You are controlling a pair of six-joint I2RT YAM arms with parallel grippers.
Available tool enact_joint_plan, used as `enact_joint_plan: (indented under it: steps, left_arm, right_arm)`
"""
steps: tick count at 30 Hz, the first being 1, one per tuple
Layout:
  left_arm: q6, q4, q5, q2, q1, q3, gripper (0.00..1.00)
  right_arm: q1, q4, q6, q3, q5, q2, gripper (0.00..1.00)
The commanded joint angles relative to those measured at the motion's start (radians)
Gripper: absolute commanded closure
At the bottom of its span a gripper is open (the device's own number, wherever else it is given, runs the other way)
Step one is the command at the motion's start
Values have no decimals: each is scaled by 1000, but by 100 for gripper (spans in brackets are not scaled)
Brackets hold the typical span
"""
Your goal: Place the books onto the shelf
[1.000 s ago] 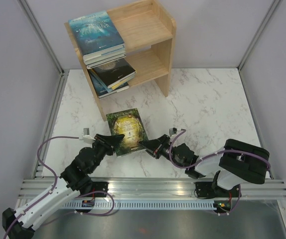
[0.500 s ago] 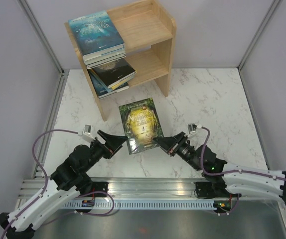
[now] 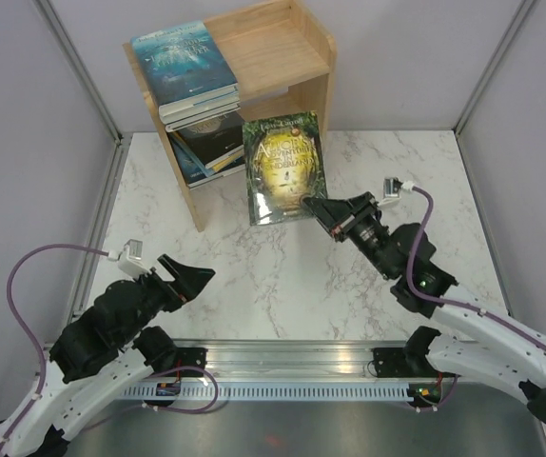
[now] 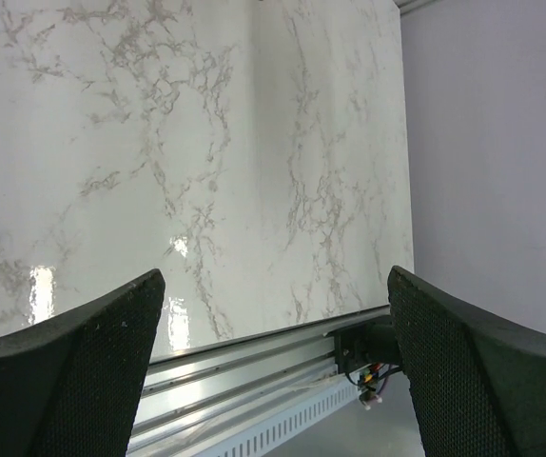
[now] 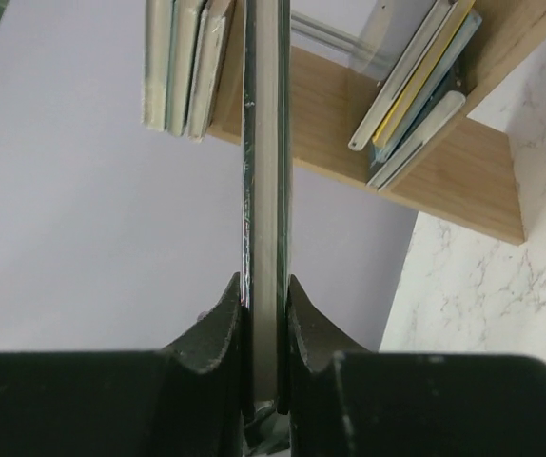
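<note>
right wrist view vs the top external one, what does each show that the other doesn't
Only the right wrist: the green-gold book edge-on. Only the top: its front cover, plus the left gripper open over the table. Both: the right gripper shut on that book, and the shelf with stacked books on both tiers.

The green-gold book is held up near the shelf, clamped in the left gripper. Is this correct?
No. The right gripper clamps the green-gold book, held up near the shelf; the top external view shows it. The left gripper is open and empty.
</note>
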Motion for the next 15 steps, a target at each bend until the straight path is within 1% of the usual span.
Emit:
enact_joint_plan:
  steps: [1,3,4,11,15]
  left_arm:
    - [74,-102,-38,-25,-4,37,0]
    - [71,-115,-35,-28,-4,42,0]
    - [70,-118,-33,-33,-5,45,0]
    - [64,-129,-33,-67,-7,49,0]
    - [64,-129,-36,-71,-10,48,0]
  right_arm:
    - [-94,118,31,129,-208,157,100]
    - [-117,138,47,186,-266,216,100]
    - [-120,152,47,205,-274,260,100]
    - [-126,183,47,321,-296,379,100]
    - [-153,191,48,386,-337,461,100]
